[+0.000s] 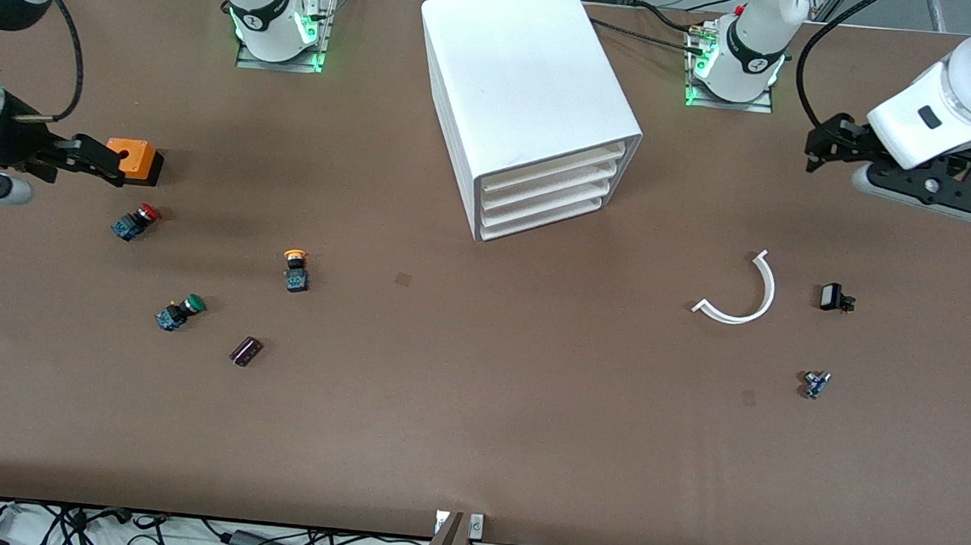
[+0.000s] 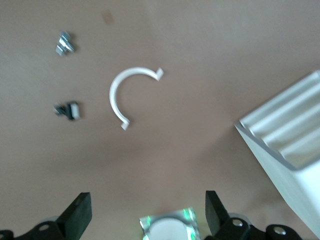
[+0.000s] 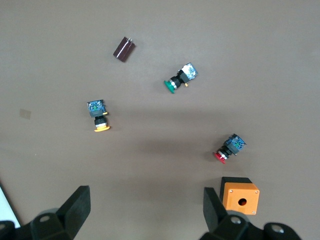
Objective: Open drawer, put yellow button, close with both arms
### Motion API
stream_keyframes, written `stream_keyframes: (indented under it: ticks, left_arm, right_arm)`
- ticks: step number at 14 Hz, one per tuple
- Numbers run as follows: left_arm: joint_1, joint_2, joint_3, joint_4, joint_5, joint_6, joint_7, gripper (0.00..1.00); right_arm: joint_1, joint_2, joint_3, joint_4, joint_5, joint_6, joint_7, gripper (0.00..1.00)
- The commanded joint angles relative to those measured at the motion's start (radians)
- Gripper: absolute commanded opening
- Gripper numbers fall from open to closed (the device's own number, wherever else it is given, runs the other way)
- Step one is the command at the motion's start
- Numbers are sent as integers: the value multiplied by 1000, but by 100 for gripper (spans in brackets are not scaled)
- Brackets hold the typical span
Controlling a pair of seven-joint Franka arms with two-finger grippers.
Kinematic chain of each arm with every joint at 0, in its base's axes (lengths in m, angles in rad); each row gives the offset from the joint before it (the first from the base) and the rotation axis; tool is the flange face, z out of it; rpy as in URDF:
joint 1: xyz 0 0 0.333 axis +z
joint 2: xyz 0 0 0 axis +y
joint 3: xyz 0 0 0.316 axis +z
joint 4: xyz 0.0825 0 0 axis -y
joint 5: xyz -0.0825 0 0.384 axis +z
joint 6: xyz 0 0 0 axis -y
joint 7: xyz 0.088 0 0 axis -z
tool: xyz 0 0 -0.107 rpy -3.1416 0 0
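The white cabinet (image 1: 533, 79) stands mid-table near the bases, and its edge shows in the left wrist view (image 2: 295, 150). Its uppermost drawer (image 1: 554, 168) is shut, like the three below it. The yellow button (image 1: 295, 269) lies on the table toward the right arm's end, nearer the front camera than the cabinet; it also shows in the right wrist view (image 3: 98, 116). My right gripper (image 1: 104, 162) (image 3: 147, 210) is open and empty, up beside an orange box. My left gripper (image 1: 820, 149) (image 2: 148, 215) is open and empty over the left arm's end.
Near the yellow button lie a red button (image 1: 136, 222), a green button (image 1: 179, 312), an orange box (image 1: 134, 159) and a dark small part (image 1: 246, 351). Toward the left arm's end lie a white curved piece (image 1: 759, 260), a black part (image 1: 834, 297) and a small metal part (image 1: 816, 384).
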Motion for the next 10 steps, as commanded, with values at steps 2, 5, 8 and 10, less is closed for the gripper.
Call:
stream_keyframes:
  ticks: [2,5,8,10]
  left_arm:
    - [-12,71,-14,13,-56,-78,30,100]
    - [0,146,-12,24,-213,-82,103,100]
    - [7,260,-12,28,-380,-37,128,100]
    - [4,335,-14,28,-480,8,130,100]
  right_arm:
    - [43,67,1,-5,4,63,5,100]
    - [101,160,1,-5,5,153,6,100]
    - [139,260,1,-5,5,244,6,100]
    - [159,329,1,-5,7,279,8,100]
